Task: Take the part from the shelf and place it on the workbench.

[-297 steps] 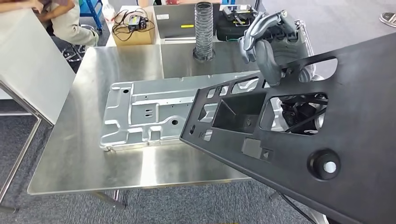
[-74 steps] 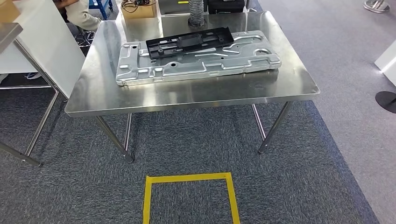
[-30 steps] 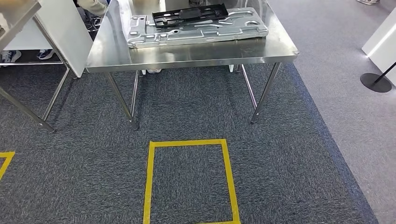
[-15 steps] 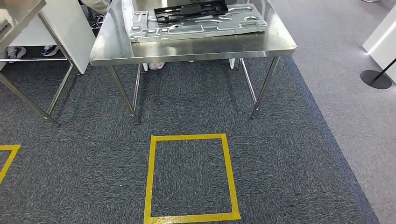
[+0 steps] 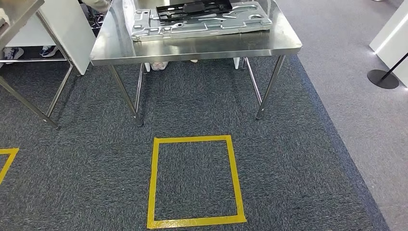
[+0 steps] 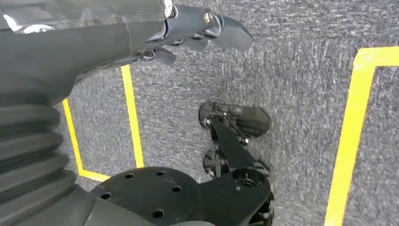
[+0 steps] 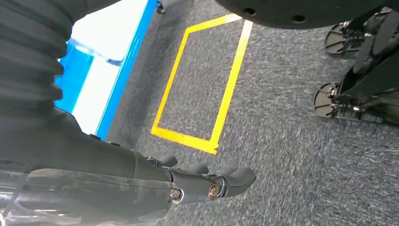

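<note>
**Part delivered, both hands free**

The black plastic part [image 5: 195,8] lies flat on top of the stamped silver metal panel [image 5: 202,21], which itself rests on the steel worktop [image 5: 192,45] at the far edge of the head view. The part sits toward the panel's far side and within its outline, nothing propping or gripping it. Judged from this, the placing step looks done: the part is on the worktop (strictly, on the panel that the worktop carries) and no hand is near it.

The left robot hand [image 6: 197,33] hangs over the grey carpet in its wrist view, fingers loosely extended and slightly apart, with nothing between them. The right robot hand [image 7: 207,181] likewise hangs above the carpet, fingers stretched out side by side and holding nothing. Both arms appear to be down at the robot's sides.

The robot stands well apart from the worktop, with a yellow tape square [image 5: 195,180] on the carpet between it and the worktop's legs. A black stanchion base [image 5: 383,78] stands off to the right on the paler floor.

What is left, as far as can be judged, is little or nothing of the task itself; the shelf is not seen here, so whether another part waits there cannot be told.
</note>
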